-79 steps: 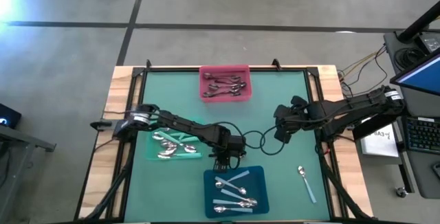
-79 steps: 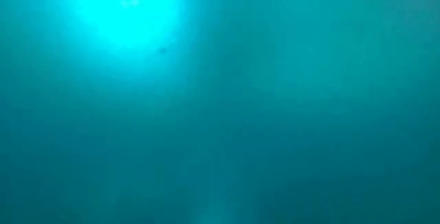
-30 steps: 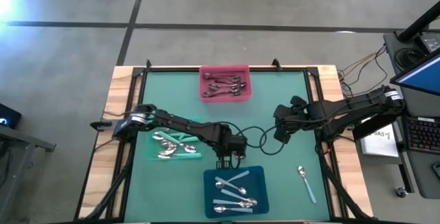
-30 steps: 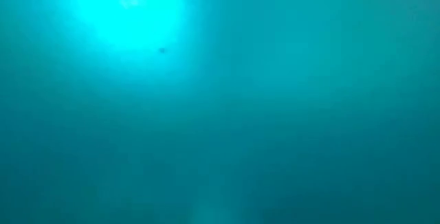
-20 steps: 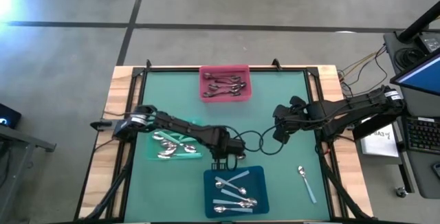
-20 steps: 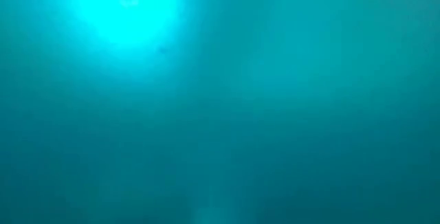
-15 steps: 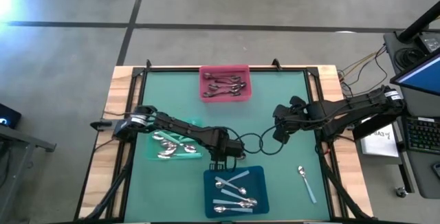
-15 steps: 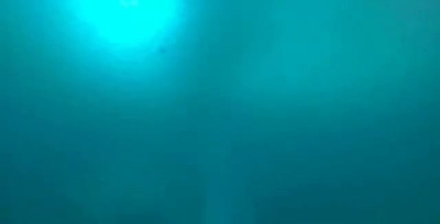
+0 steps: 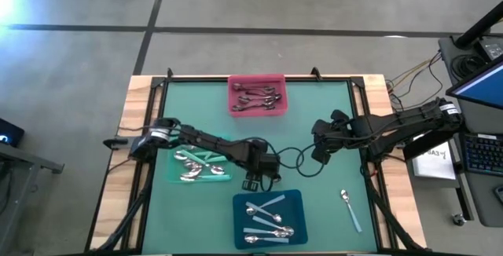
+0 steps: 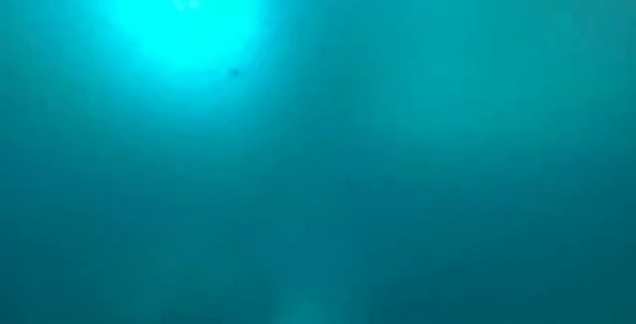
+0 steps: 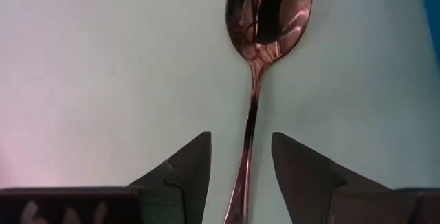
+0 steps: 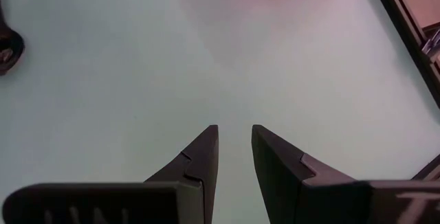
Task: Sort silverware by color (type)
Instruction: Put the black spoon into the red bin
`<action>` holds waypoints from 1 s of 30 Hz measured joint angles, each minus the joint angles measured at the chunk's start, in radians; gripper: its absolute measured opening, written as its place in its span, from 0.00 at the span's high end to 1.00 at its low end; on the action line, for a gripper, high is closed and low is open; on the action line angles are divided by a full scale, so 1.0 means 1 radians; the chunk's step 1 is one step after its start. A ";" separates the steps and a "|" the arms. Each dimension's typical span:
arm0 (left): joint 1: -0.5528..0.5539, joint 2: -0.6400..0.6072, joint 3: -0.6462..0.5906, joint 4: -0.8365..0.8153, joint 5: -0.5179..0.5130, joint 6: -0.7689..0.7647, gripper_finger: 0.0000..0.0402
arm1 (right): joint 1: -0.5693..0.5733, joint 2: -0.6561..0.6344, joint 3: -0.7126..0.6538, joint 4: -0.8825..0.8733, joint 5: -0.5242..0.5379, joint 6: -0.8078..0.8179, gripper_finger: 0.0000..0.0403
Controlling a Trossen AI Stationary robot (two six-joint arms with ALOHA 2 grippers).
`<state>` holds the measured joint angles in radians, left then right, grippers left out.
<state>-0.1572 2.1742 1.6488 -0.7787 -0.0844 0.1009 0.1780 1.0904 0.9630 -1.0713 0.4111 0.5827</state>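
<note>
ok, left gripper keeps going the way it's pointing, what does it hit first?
Probably the dark metal spoon: its handle lies between the open left gripper fingers, bowl ahead. Height above the mat is unclear.

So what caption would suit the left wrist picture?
Left claw, open, straddling the handle of a dark metal spoon on the green mat.

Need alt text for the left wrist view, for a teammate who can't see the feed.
A dark metal spoon lies on the pale mat, its shiny bowl far from the camera and its thin handle running back between the open fingers of the left tool. Neither finger visibly touches the handle.
</note>
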 joint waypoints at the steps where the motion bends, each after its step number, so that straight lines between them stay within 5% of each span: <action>1: 0.004 0.000 -0.006 0.013 0.016 0.000 0.65 | 0.000 0.000 0.000 0.002 0.000 0.000 0.80; 6: 0.016 0.025 -0.031 0.057 0.132 -0.004 0.65 | 0.000 0.000 0.000 0.008 0.000 0.000 0.80; 14: 0.033 0.054 -0.038 0.076 0.128 -0.012 0.67 | 0.000 0.000 0.000 0.011 0.000 0.000 0.80; 22: 0.081 0.057 -0.039 0.081 0.187 -0.083 0.96 | 0.000 0.000 0.000 0.014 0.000 0.000 0.80; 30: 0.084 0.049 -0.038 0.084 0.180 -0.124 0.99 | 0.000 0.000 0.000 0.014 0.000 0.000 0.80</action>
<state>-0.0731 2.2229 1.6108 -0.6947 0.0961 -0.0233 0.1780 1.0908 0.9630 -1.0569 0.4110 0.5827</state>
